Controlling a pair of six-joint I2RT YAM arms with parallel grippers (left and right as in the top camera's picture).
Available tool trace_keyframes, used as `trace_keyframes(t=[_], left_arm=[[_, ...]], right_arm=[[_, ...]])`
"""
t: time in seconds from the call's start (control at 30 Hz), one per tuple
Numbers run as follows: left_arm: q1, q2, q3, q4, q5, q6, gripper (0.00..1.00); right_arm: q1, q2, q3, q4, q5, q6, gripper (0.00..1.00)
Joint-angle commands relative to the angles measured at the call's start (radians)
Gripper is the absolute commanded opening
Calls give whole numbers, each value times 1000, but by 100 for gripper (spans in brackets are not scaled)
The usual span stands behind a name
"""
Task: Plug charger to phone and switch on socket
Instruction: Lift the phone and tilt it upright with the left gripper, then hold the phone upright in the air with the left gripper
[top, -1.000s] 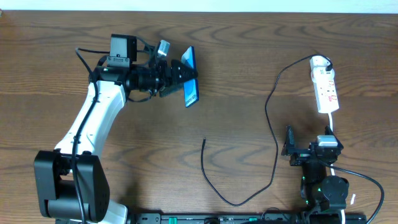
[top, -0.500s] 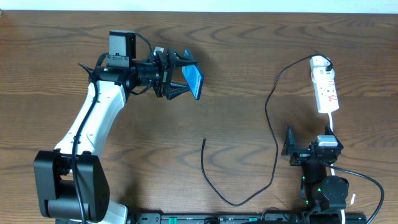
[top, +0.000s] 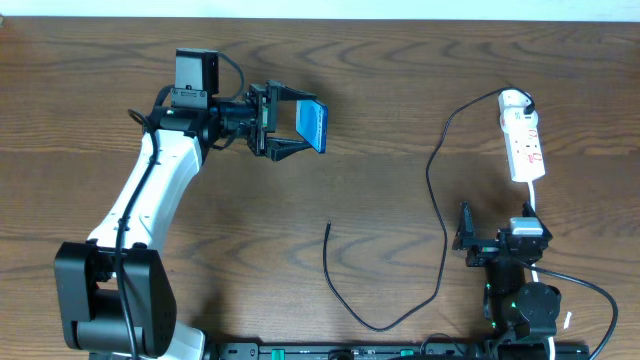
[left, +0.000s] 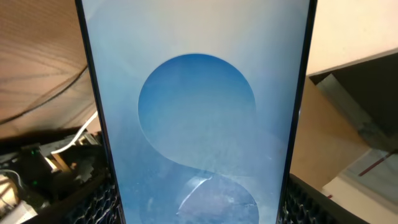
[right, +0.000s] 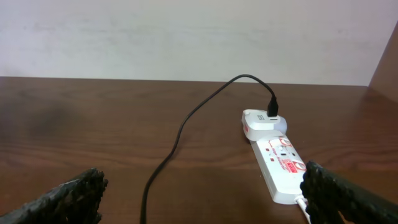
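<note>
above the desk (top: 400, 60), our left tool (top: 300, 122) pinches the phone (top: 316, 126) by its long edges: rigid, slick, fragile, we judge. right tool (right: 208, 196) spread; grip the limp charger (top: 329, 230) behind its tip.

The phone (top: 314, 125) sits between the left fingers (top: 290, 93), over the middle part of the tabletop (top: 400, 60). The socket (top: 523, 145) lies far right. From its far end, the charger (top: 437, 200) loops forward to the middle.
</note>
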Motion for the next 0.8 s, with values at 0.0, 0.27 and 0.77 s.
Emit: trace_keyframes(t=[0.0, 0.27, 0.77], left_arm=[[4, -25, 5, 6, 44, -58, 7], [4, -25, 5, 6, 44, -84, 7], [4, -25, 5, 6, 44, -206, 7]], right_arm=[[-10, -6, -2, -4, -2, 3, 99], [-10, -6, -2, -4, -2, 3, 99], [-10, -6, -2, -4, -2, 3, 99]])
